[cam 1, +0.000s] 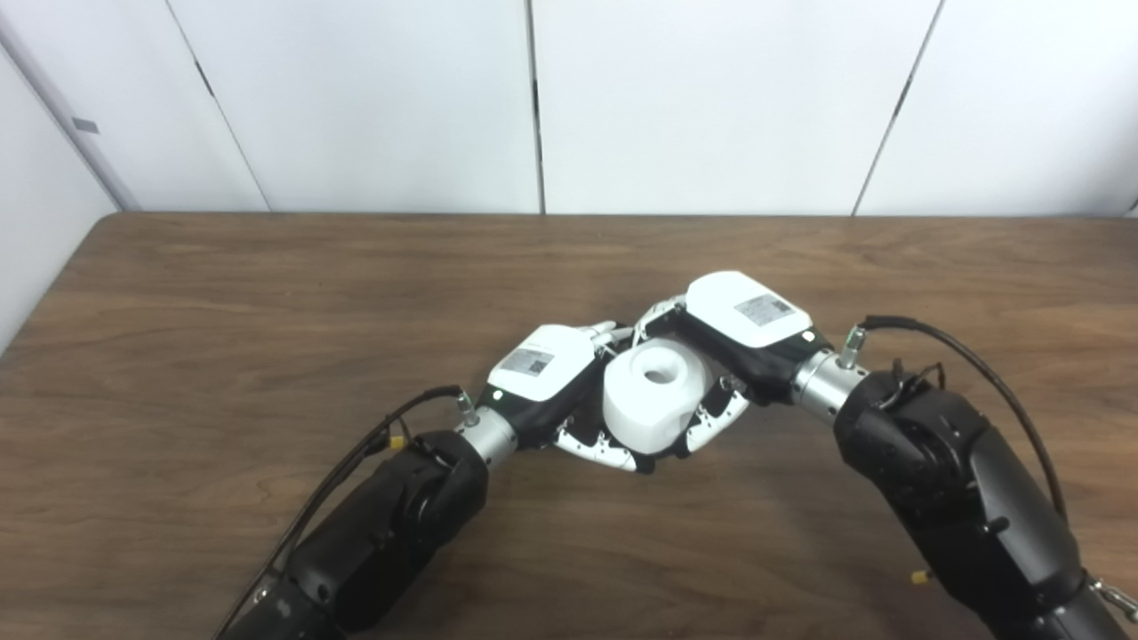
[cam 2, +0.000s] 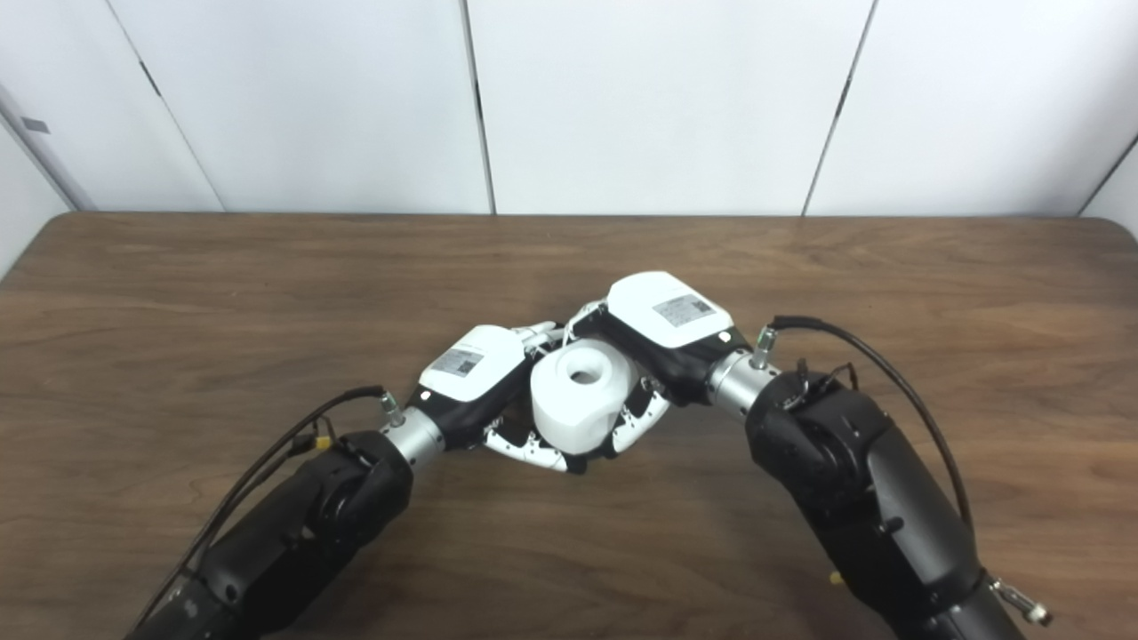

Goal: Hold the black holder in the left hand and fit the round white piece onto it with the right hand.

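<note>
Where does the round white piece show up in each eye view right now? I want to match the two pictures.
Left eye view: the round white piece sits just right of centre, below the middle, between the left hand and the right hand.
Right eye view: the same piece sits at about centre, equally low, between both hands.
Shared landmark: the dark hole in its top, facing the cameras.

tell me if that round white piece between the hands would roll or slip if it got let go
The round white piece looks rigid and smooth, so it may slip from a loose grip. Its curved sides suggest it could roll if it lands sideways; on a flat end it would probably sit steady. The left hand and right hand close around it.
</note>
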